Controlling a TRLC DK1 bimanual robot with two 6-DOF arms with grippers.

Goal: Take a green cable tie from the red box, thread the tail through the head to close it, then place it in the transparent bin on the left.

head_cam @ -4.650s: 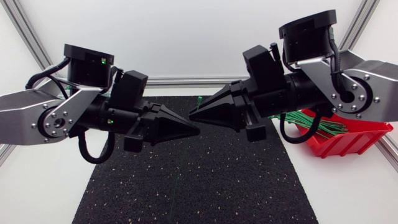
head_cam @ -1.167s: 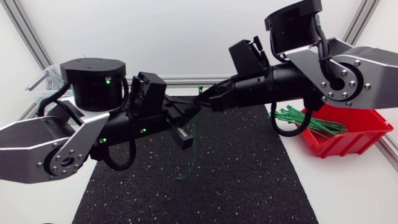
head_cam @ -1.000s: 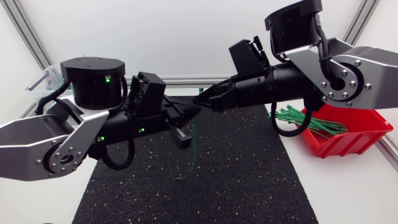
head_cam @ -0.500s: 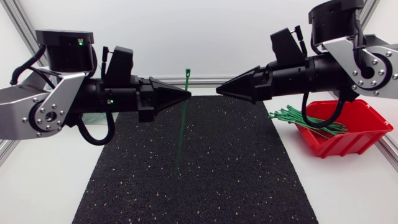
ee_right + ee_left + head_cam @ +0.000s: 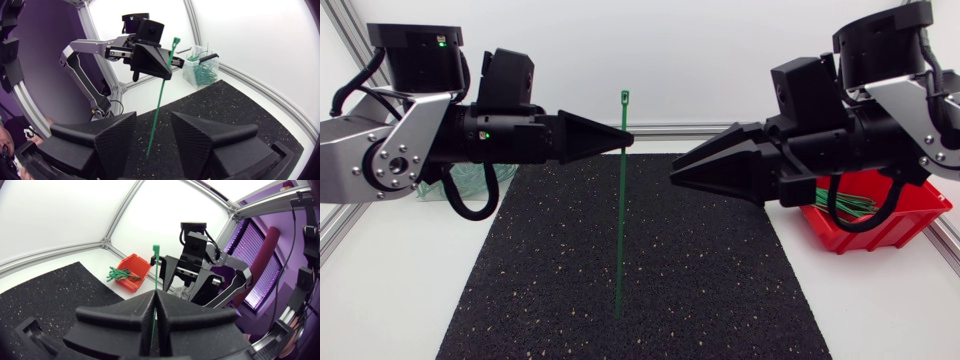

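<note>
A straight green cable tie (image 5: pixel 620 205) stands upright over the black mat, its head (image 5: pixel 624 97) on top and its tail not threaded. My left gripper (image 5: pixel 626 140) is shut on it just below the head; in the left wrist view the tie (image 5: pixel 156 267) rises from between the closed fingers (image 5: pixel 145 315). My right gripper (image 5: pixel 676 176) is open and holds nothing, a short way right of the tie. In the right wrist view the tie (image 5: pixel 160 102) hangs ahead of the spread fingers (image 5: pixel 115 135). The red box (image 5: pixel 880 222) with several green ties is at the right.
The transparent bin (image 5: pixel 199 71) with several closed ties stands off the mat's far left corner, partly hidden behind my left arm in the head view (image 5: pixel 432 188). The black speckled mat (image 5: pixel 720 290) covers the table's middle.
The two grippers, close together a second ago, have drawn apart. The right gripper opened and moved back to the right. The tie, hanging curved before, now stands straight in the left gripper.
</note>
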